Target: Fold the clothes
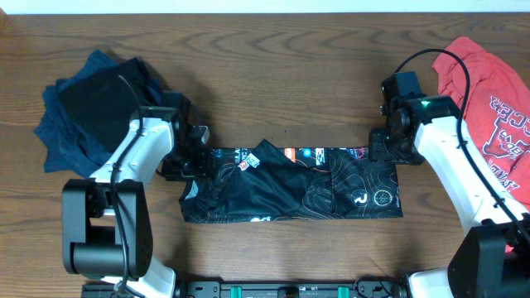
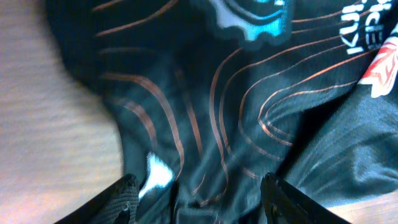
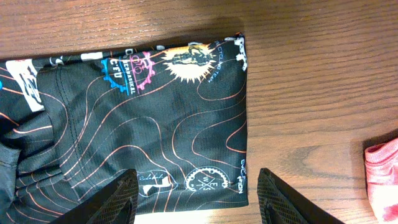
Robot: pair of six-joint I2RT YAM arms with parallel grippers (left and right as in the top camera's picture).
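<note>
Left arm (image 1: 137, 149) and right arm (image 1: 451, 157) reach inward over jersey (image 1: 290, 186) ends, jaws open.

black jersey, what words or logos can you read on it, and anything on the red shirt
black jersey, gear badge near the hem: "W E S" at best, ring text too small
colour logos along the opposite edge: lettering too small to read
white lettering in the left wrist view: blurred, unreadable
red shirt: block letters turned and creased, unreadable
</note>
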